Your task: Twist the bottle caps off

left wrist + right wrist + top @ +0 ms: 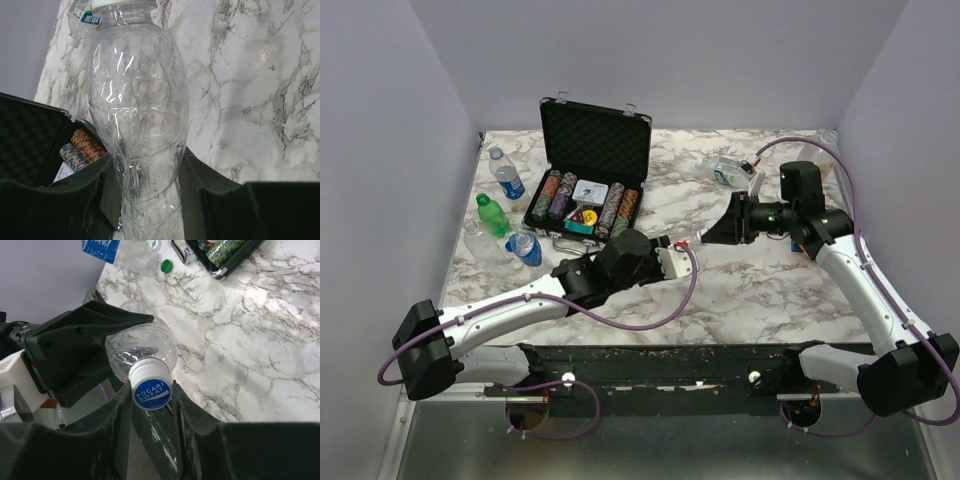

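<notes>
We list, as found:

1. Left claw (150, 180): clenched around the lower body of a clear, unlabelled plastic bottle (137, 100), which it holds sideways over the middle of the grey-veined marble table (770, 290).
2. Right claw (150, 407): grasping that bottle's white screw cap with a blue printed top (151, 390), one finger pressed to each side of it.
3. Open black chip case (590, 170), with rows of striped poker chips (560, 195) inside, just behind the left claw.
4. Along the table's left edge, close to the wall: a blue-labelled clear bottle (505, 172), a green bottle (492, 215) and a second blue-labelled bottle (525, 247).
5. Pale-labelled item (728, 170) lying toward the far right. We cannot tell what it is.
6. Room: we note bare marble in front of and to the right of both claws, as far as the near edge. Walls close the left, far and right sides.
</notes>
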You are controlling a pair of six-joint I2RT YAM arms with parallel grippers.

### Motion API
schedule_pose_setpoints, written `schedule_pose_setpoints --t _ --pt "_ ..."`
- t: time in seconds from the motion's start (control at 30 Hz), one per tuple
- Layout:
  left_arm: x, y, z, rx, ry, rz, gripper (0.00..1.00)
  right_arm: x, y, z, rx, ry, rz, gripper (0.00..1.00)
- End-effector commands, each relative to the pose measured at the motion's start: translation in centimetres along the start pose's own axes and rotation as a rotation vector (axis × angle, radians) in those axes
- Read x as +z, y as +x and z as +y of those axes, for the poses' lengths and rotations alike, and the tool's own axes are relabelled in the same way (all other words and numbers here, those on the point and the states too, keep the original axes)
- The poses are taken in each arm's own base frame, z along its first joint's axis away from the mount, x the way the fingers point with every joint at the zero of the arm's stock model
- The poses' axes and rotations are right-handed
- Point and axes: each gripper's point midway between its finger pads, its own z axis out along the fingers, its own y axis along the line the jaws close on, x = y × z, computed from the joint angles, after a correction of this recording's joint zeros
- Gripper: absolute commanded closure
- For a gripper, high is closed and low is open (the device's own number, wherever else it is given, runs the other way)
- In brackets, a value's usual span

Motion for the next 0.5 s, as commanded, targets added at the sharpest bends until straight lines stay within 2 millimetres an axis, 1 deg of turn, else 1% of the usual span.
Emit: schedule_pose_setpoints --t 0.0,0.1,0.13,0.17,0.2,0.23,0.3,0.37,0.4,0.47 --pt "-0.5 -1.0 -0.3 0.007 0.016 -0.05 1.0 -0.1 0.2 1.5 -0.073 -0.095 0.009 0.65" --pt "-0.8 -1.2 -1.2 0.004 0.068 -0.072 1.0 -0.6 0.7 2.6 -0.202 -0.175 0.026 0.73" --pt "-0.9 -1.5 -2.0 0.003 0.116 -0.093 1.0 -0.9 0.9 3.1 -0.283 -0.205 0.029 0.74" --pt "-1.4 -2.5 -3.5 -0.008 0.223 -0.141 1.0 -2.1 2.2 4.6 -0.533 -0.338 0.066 0.76" --pt "-1.8 -2.6 -4.4 -0.013 0.284 -0.152 1.0 -2.6 2.5 5.1 -0.642 -0.379 0.067 0.76" --pt "-2.2 -3.1 -5.3 -0.017 0.346 -0.179 1.0 -3.0 3.0 5.7 -0.697 -0.421 0.078 0.76" --pt "-3.0 -3.7 -6.9 -0.033 0.463 -0.219 1.0 -3.7 3.9 6.1 -0.882 -0.481 0.084 0.76" --pt "-3.7 -4.3 -8.2 -0.051 0.567 -0.249 1.0 -4.3 5.0 6.3 -1.014 -0.525 0.092 0.75" --pt "-3.9 -4.4 -8.8 -0.056 0.61 -0.252 1.0 -4.3 5.3 5.9 -1.06 -0.517 0.104 0.74" --pt "-3.7 -4.3 -9.1 -0.063 0.633 -0.238 1.0 -4.0 5.2 5.0 -1.098 -0.483 0.117 0.74"
